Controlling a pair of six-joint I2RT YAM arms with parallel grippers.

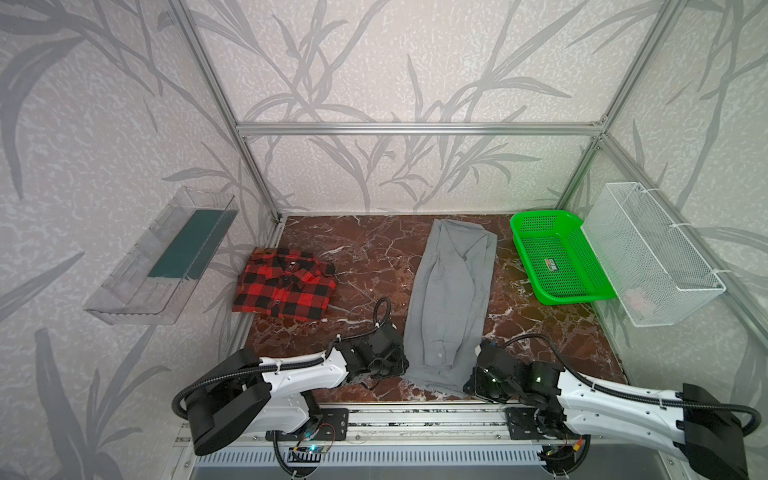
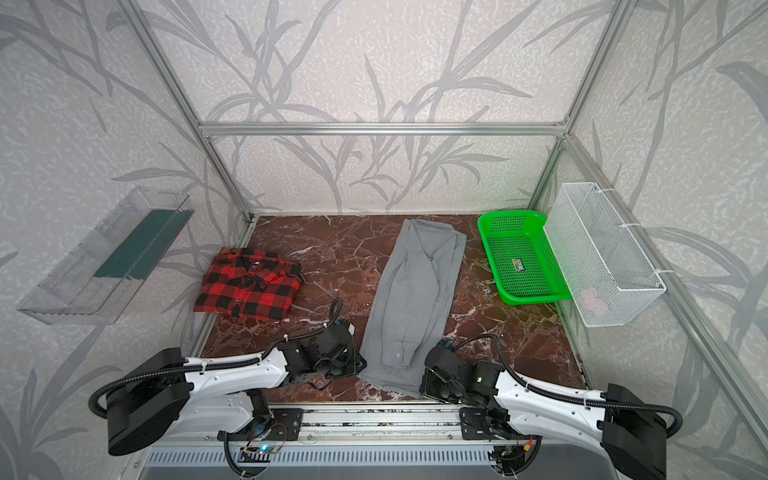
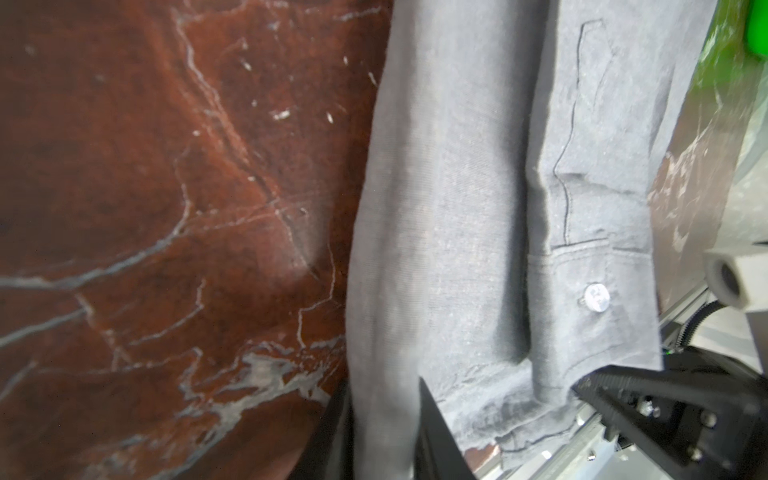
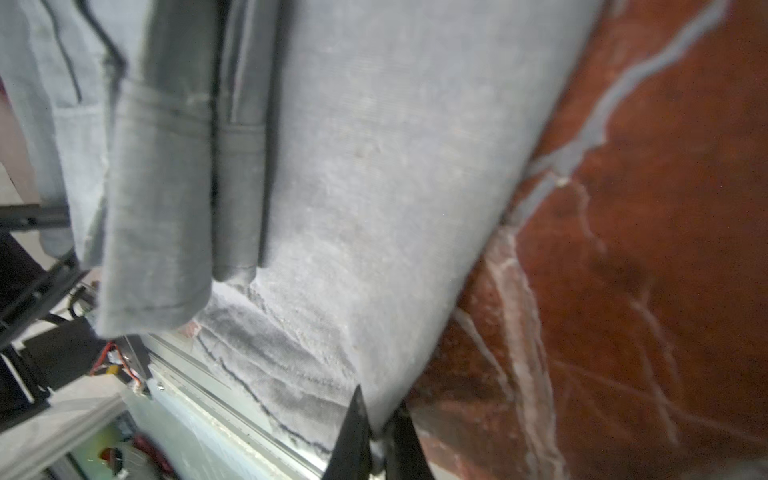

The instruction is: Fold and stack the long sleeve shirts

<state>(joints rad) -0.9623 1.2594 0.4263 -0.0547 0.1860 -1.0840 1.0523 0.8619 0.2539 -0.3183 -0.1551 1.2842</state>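
A: Starting leftmost — anything out past the left hand (image 3: 380, 386)?

B: Furthest out, a clear wall tray (image 1: 162, 257), fixed to the side wall. Then the plaid shirt (image 1: 286, 286), red and black, folded into a rough square, collar showing at the end away from the hand. Lies flat on the tabletop (image 1: 365, 257) — well apart from that hand, off on its outer side and further back.

A: And the left hand itself?

B: Down at the near corner of the gray shirt (image 1: 449, 299). Closed in on the hem edge in the left wrist view, cloth filling the whole gap between the two dark fingers (image 3: 434, 440).

A: Lie of the gray shirt?

B: Folded lengthwise into a long narrow strip, sleeves laid over the body, a buttoned cuff (image 3: 582, 328) close to the hem. Near end held between the two hands; runs away from both toward the back wall, collar end furthest off.

A: Right hand (image 4: 379, 401)?

B: At the opposite near corner. Fingers pressed together, a tip of gray cloth pinched between them.

A: Beyond it?

B: A green basket (image 1: 569, 296) on the tabletop, well past the right hand on its outer side and toward the back corner. Just beside that, a white wire basket (image 1: 665, 266) hung on the side wall.
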